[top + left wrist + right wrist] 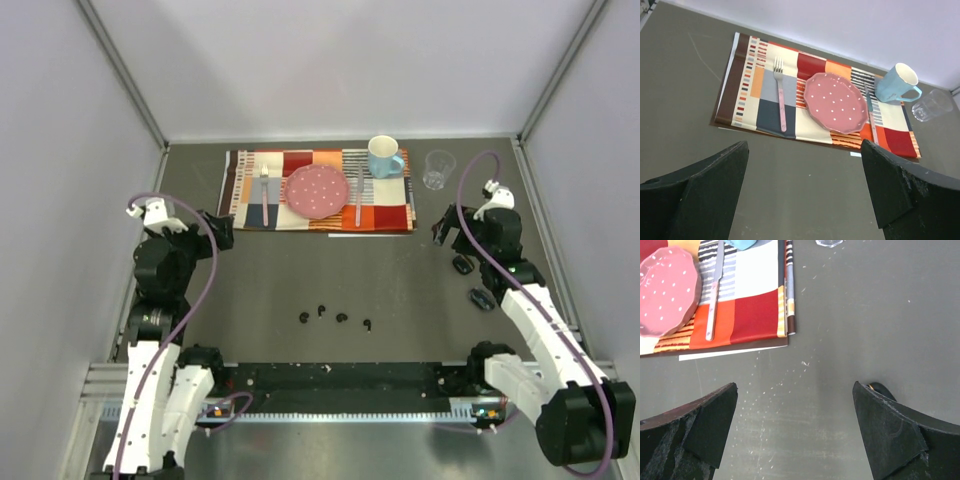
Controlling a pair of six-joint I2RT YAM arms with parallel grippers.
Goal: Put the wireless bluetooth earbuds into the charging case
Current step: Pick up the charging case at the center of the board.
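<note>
matt grey table (400, 280), cloth placemat (385, 212), clear glass (438, 169)

Dark grey table (300, 270). At the far edge, a patchwork mat (385, 212) of red, orange, cream, grey and navy blocks with striped bands. Pink plate (317, 191) with white dots. Pale blue mug (384, 157). Clear glass (438, 169). Four black earbuds (341, 318).
</note>
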